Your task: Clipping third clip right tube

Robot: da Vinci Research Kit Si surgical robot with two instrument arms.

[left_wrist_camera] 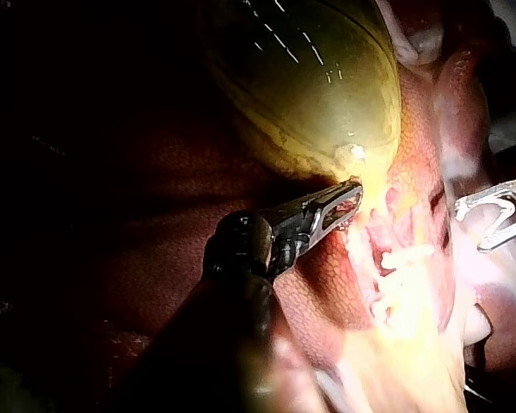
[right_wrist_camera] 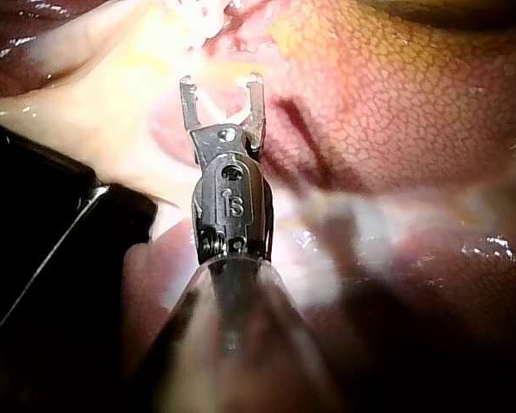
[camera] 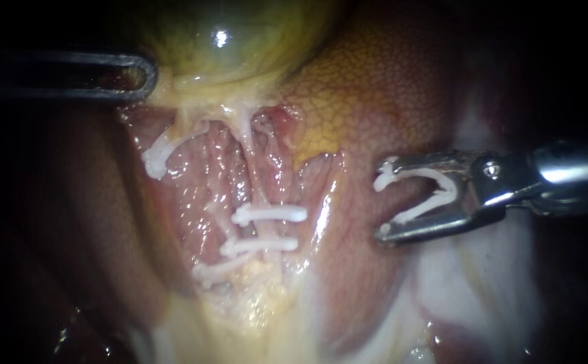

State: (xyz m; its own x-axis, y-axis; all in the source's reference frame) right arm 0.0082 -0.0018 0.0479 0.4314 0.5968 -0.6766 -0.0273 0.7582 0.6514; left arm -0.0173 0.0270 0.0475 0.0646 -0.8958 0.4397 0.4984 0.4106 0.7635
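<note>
Endoscope view puts the right tube [camera: 248, 158] as a pale strand running down from the gallbladder [camera: 233, 34], with two white clips across it: an upper clip [camera: 270, 214] and a lower clip [camera: 260, 246]. A further clip [camera: 216, 271] lies just below them; I cannot tell which tube it sits on.

My right instrument [camera: 384, 199] hangs over the liver [camera: 388, 81], well apart from the tube. Its jaws stand wide yet grasp the loaded clip [camera: 448, 189] between them. My left instrument [camera: 147, 74] has its jaws closed on the pale edge of the gallbladder, which I judge keeps the tube taut.

To do this well, I would hold that traction steady and bring the loaded clip in square to the tube, at a bare stretch clear of the clips already set. The tube should lie fully inside the clip. I want the clip's far tip showing beyond the tube before I squeeze, and no liver caught in it.

No brand or label is readable anywhere. The right wrist view shows only a small stamped mark on the instrument's body.
</note>
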